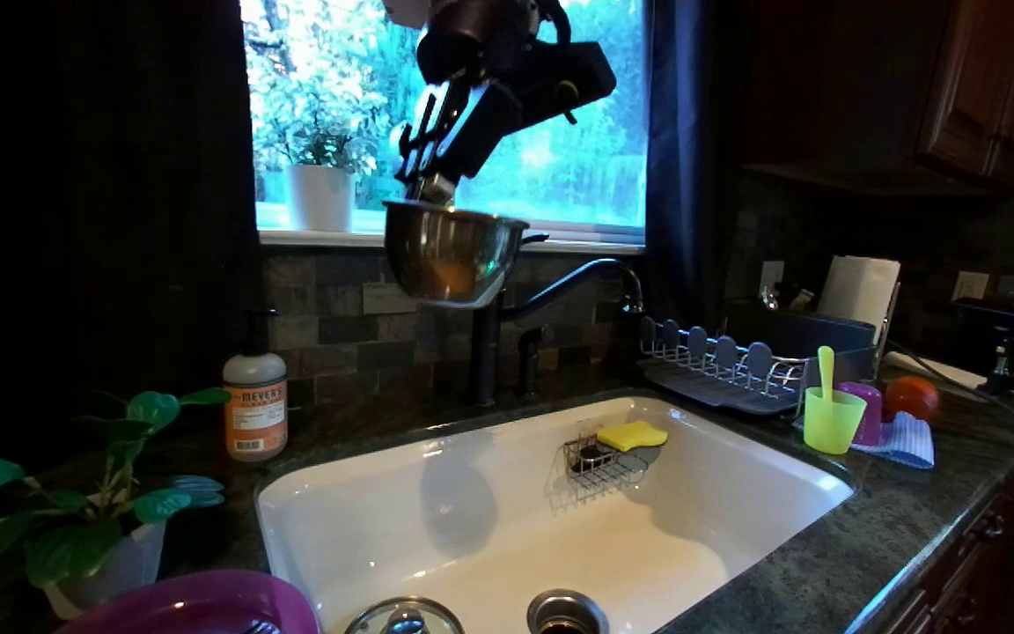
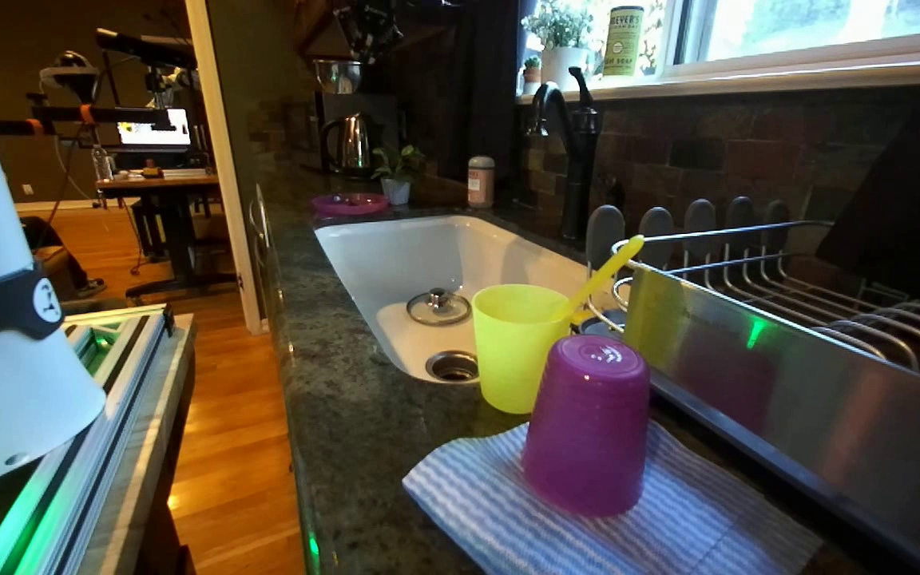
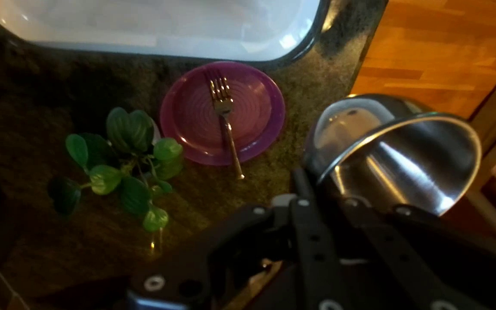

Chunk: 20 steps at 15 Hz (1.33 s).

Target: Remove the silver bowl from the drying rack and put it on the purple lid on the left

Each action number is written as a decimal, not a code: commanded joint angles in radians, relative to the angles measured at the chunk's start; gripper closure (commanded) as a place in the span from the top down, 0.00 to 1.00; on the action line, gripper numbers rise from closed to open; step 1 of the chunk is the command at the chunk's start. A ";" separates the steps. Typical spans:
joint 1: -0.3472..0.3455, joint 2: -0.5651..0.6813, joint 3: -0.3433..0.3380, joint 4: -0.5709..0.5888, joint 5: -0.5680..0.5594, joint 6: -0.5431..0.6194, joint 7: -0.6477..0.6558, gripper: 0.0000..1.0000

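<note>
1. Silver bowl [image 1: 454, 262] hangs just under my claw [image 1: 429, 192], gripped by its rim.
2. I should centre it over the purple lid [image 3: 254, 105], well below my claw.
3. Lower it level; the fork [image 3: 224, 106] there might tip it.

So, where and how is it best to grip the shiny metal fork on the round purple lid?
I would take the shiny metal fork by its handle, from above, closing across its narrow width near the rim of the round purple lid. The handle's end reaches past the rim; the tines lie inside. The black gripper, holding the silver metal bowl, should free itself first.
</note>
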 commanded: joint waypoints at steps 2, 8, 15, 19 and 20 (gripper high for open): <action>0.065 0.057 0.018 -0.070 -0.127 0.187 0.318 0.02; 0.113 0.217 0.057 -0.071 -0.127 0.365 0.679 0.02; 0.069 0.352 0.114 -0.079 -0.086 0.595 0.711 0.07; 0.088 0.361 0.099 -0.058 -0.136 0.541 0.749 0.02; 0.103 0.374 0.087 -0.044 -0.163 0.523 0.771 0.02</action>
